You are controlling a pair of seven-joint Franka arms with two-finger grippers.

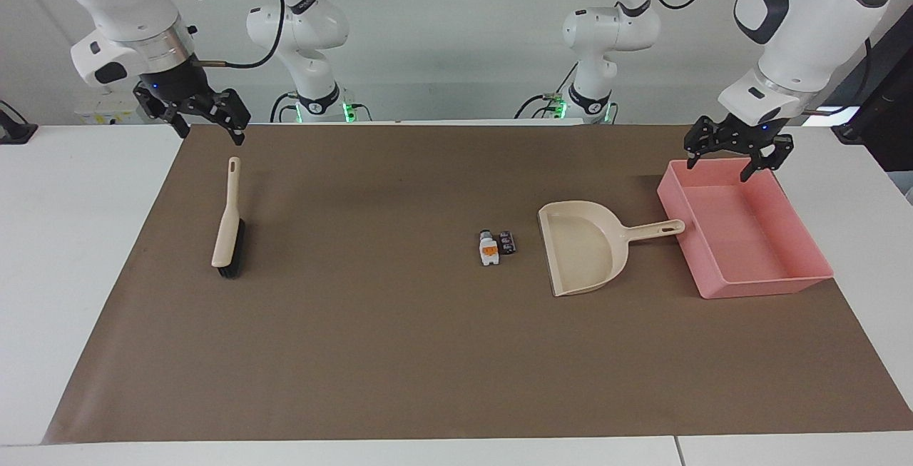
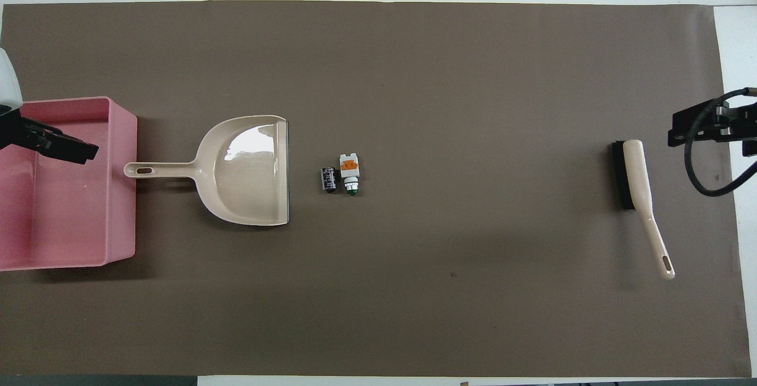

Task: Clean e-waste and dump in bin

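Bare brown mat [image 1: 371,352] surrounds the e-waste [image 1: 496,246] on most sides; only the dustpan [image 1: 581,246], just beside it toward the left arm's end, hems it in. The bin [image 1: 813,252] touches the dustpan's handle tip. The brush [image 1: 229,220] lies well apart, with open mat between

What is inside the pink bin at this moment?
Nothing shows inside the bin: its visible floor is bare, and both e-waste bits lie on the mat beside the dustpan. The left gripper hangs above it and covers a part of it in the overhead view.
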